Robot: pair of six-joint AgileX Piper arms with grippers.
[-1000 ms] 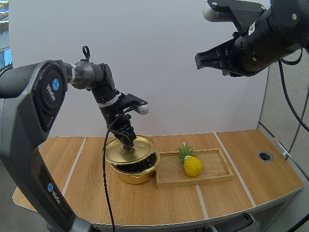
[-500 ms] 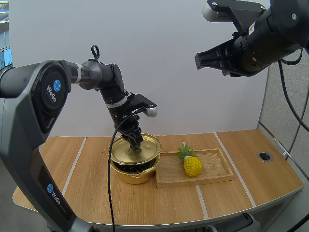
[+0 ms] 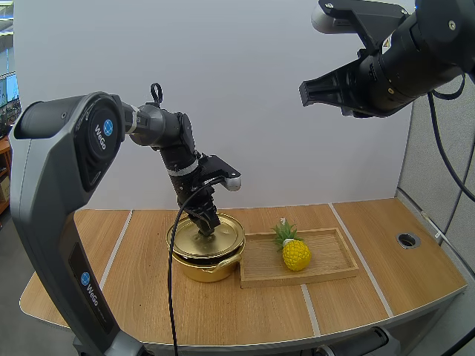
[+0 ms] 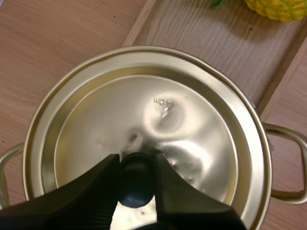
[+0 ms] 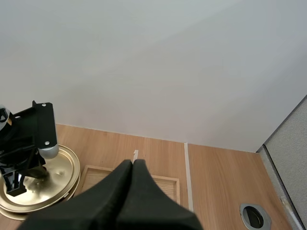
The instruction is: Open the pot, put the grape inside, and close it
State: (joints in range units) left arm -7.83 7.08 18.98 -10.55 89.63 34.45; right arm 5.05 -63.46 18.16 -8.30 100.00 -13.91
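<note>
Markings: the left arm [image 3: 56, 185] carries the lettering "WeGo" beside a round blue logo in two places. The lid [image 4: 192, 124] bears one small stamped mark near its centre; I cannot read it.

Count: two arms, one pot, one lid, one tray, one pineapple.

Pot [image 3: 209, 267]: gold-coloured polished metal, round, with two thin loop handles [image 4: 290, 163]. It stands on the wooden tabletop [image 3: 371, 297], touching the tray's left end. The lid is held just above the pot's rim. It is a shallow metal disc with a raised outer ring and a black round knob [image 4: 136, 191].

Left claw [image 4: 135, 165]: its two black ribbed fingers are closed narrowly on the knob, pinching it from both sides.

Right claw [image 3: 315, 93]: raised high above the tabletop, well apart from the pot. In the right wrist view its fingers lie pressed together as one dark wedge, holding nothing.

Tray [image 3: 334, 259]: rectangular, light wood with visible grain and a low raised rim. The small yellow pineapple [image 3: 295, 254] lies on its side in its middle, with its green crown towards the back.
</note>
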